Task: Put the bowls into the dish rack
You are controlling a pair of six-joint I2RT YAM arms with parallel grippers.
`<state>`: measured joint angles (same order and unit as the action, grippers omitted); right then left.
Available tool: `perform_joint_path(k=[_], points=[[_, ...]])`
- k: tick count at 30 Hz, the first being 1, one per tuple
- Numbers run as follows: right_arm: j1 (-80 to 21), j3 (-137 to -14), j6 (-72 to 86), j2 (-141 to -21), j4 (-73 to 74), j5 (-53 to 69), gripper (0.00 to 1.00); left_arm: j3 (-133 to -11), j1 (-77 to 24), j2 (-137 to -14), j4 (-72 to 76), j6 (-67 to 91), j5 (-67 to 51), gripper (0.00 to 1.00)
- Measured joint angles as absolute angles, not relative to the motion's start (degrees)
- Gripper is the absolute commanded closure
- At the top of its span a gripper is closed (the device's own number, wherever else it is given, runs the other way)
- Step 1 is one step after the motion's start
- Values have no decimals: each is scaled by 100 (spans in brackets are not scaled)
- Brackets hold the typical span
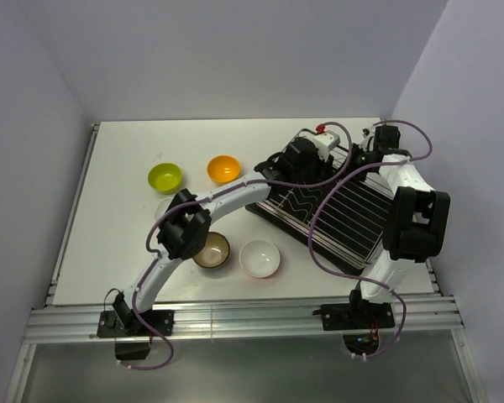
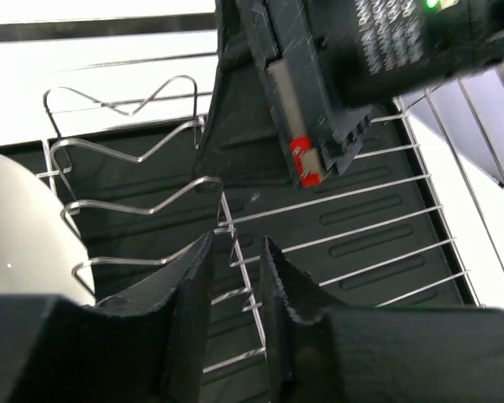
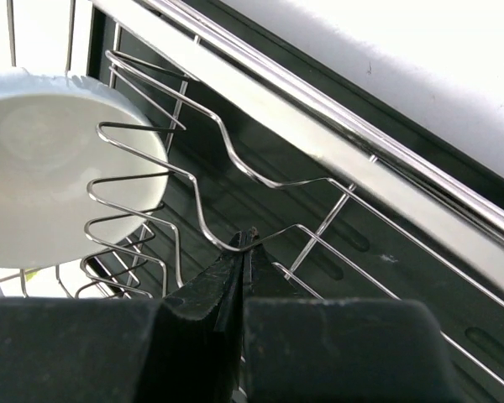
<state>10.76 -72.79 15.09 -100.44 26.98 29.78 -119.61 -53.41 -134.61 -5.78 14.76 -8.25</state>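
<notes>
My left fingers (image 2: 206, 269): narrowly parted, empty, over silver wire dish rack (image 2: 361, 227). My right fingers (image 3: 245, 252): pinched shut on its wire; white round bowl (image 3: 42, 159) racked nearby.

Top cam: my left arm (image 1: 227, 197) covers most of one white bowl (image 1: 160, 208); only a sliver shows. The racked white bowl (image 2: 21, 227) is cropped at the left edge in both wrist cams. Can't tell if my right gripper (image 3: 245, 248) pinches the dish rack (image 3: 319, 151) wire.
</notes>
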Motion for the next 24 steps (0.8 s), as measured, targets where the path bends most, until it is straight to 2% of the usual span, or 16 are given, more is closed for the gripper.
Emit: perform_joint_path(k=[2, 9, 12, 13, 15, 18, 19, 21, 24], points=[[1074, -7312, 1492, -10044, 2709, 2982, 99, -11845, -5325, -13402, -541, 1494, -832, 58], [1074, -7334, 1402, -9942, 2692, 3000, 94, -11705, -5137, -13045, -899, 1865, -1039, 46], [1059, -7443, 1409, -9749, 2665, 3046, 91, -11705, -4827, -12735, -1000, 2141, -1356, 37], [1044, -7513, 1406, -9666, 2668, 3074, 89, -11705, -4692, -12613, -1024, 2220, -1439, 31], [991, -7701, 1424, -9494, 2652, 3122, 85, -11708, -4429, -12366, -1074, 2357, -1575, 29], [871, -8005, 1540, -9310, 2596, 3225, 70, -11712, -4077, -12027, -1153, 2554, -1643, 28], [808, -8108, 1597, -9266, 2569, 3258, 60, -11712, -3992, -11928, -1170, 2609, -1643, 29], [644, -8254, 1758, -9227, 2488, 3301, 52, -11686, -3905, -11784, -1184, 2652, -1632, 28], [307, -8396, 2062, -9260, 2351, 3417, 52, -11496, -3822, -11577, -1194, 2685, -1597, 28]])
